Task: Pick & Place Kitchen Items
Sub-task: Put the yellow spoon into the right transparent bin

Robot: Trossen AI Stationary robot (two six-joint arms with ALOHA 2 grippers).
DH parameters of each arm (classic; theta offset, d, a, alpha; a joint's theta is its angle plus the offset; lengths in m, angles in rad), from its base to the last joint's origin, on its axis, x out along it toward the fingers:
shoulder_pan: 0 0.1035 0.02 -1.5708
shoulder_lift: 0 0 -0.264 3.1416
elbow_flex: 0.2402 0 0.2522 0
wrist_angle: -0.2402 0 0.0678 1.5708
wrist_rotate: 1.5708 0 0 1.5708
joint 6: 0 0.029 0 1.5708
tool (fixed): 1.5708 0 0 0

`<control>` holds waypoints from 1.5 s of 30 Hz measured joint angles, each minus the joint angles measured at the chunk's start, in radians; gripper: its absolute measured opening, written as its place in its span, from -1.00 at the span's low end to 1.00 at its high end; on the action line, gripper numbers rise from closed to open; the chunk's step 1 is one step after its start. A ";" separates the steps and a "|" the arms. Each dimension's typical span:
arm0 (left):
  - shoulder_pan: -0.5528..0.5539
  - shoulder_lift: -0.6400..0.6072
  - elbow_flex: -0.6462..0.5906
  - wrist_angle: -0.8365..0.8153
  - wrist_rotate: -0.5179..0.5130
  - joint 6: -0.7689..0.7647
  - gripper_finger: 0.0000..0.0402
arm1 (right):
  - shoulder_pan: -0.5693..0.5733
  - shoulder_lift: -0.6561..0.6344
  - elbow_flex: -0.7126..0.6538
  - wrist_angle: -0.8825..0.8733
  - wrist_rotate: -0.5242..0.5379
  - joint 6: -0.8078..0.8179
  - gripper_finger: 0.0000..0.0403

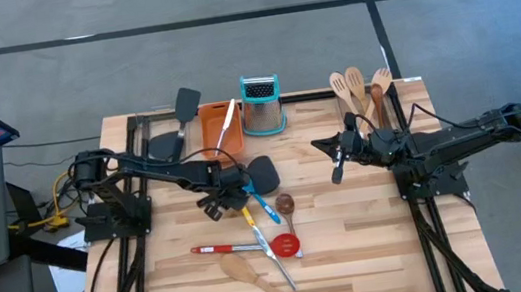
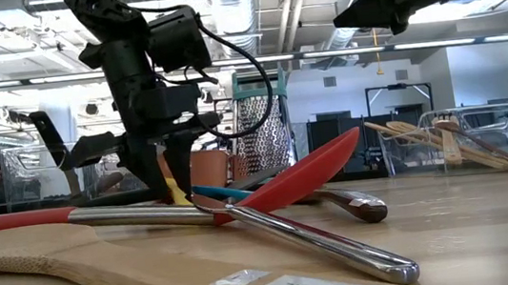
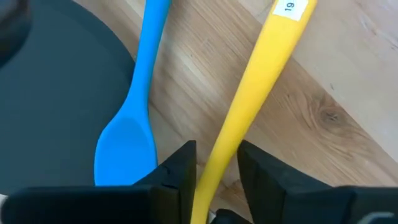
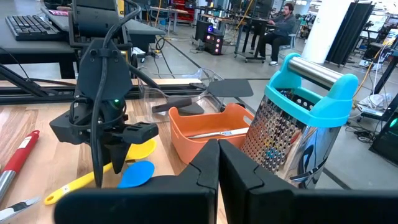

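A yellow spoon (image 3: 249, 93) lies flat on the wooden table beside a blue spoon (image 3: 127, 137), whose bowl rests next to a black turner's blade (image 3: 56, 106). My left gripper (image 1: 220, 204) points steeply down over them. Its fingers are open and stand on either side of the yellow handle, low at the table. My right gripper (image 4: 219, 168) hangs shut and holds nothing, raised above the table's right half (image 1: 337, 169). My left gripper straddles the yellow spoon's handle (image 3: 214, 168) from above, toward its bowl end, with the fingers across it. One finger (image 3: 183, 171) lies close against the handle's side, and I cannot tell whether it touches. A strip of wood shows between the handle and the other finger (image 3: 261, 174). The spoon lies on the table.
An orange tray (image 1: 220, 123) and a steel grater with a teal top (image 1: 262, 105) stand at the back. Wooden utensils (image 1: 359, 91) stand at the back right. A red spoon (image 1: 284, 246), a brown spoon (image 1: 286, 203) and a wooden spatula (image 1: 252, 271) lie toward the near edge.
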 joint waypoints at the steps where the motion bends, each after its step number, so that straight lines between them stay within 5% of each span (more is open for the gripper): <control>1: 0.000 0.000 0.000 0.002 0.000 0.000 -0.55 | 0.000 0.000 0.000 0.000 0.000 0.000 -1.00; 11: 0.000 0.000 0.001 0.016 -0.007 -0.005 -0.96 | 0.000 0.000 0.000 0.000 0.000 0.000 -1.00; 33: -0.091 -0.012 0.033 -0.003 -0.071 -0.159 -0.97 | 0.001 0.000 0.000 0.000 0.000 0.000 -1.00; 41: -0.090 -0.133 0.077 -0.040 -0.094 -0.213 -0.97 | 0.001 0.000 0.001 0.000 0.000 0.000 -1.00; 45: -0.090 -0.210 0.104 -0.035 -0.187 -0.317 -0.97 | 0.001 0.000 0.001 0.001 0.000 0.000 -1.00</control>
